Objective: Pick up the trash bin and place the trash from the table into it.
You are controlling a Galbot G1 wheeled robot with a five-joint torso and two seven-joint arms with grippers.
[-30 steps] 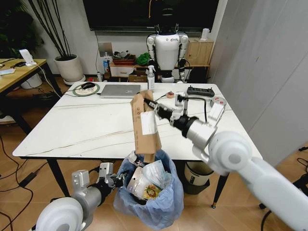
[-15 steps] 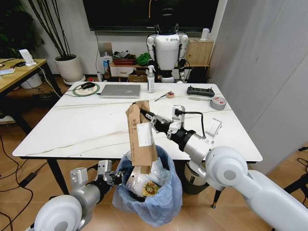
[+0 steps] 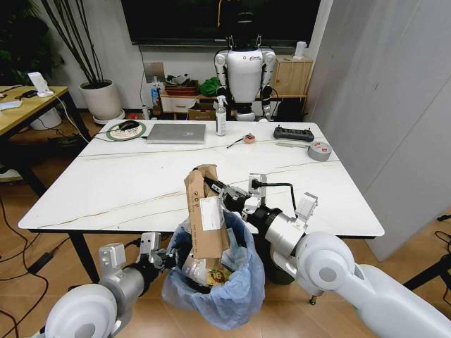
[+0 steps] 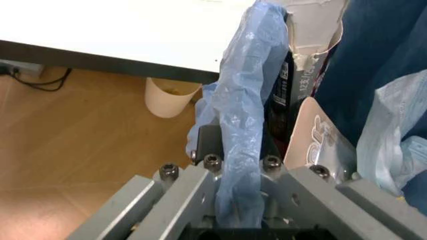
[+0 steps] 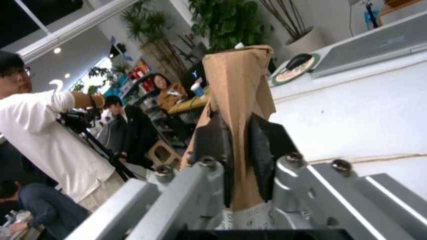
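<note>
Trash bin [image 3: 215,285], lined with a blue bag, hangs at lower centre of the head view below the near edge of the white table [image 3: 127,186], its rim pinched by the left gripper [image 3: 161,260]. Right gripper [image 3: 211,189] is opening to release a torn brown cardboard box [image 3: 204,215], upright, its lower end inside the bin.

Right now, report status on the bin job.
Left pincer shut on trash bin rim. Right pincer opening to release cardboard box, upright, lower end in the bin. Nothing in the way.
</note>
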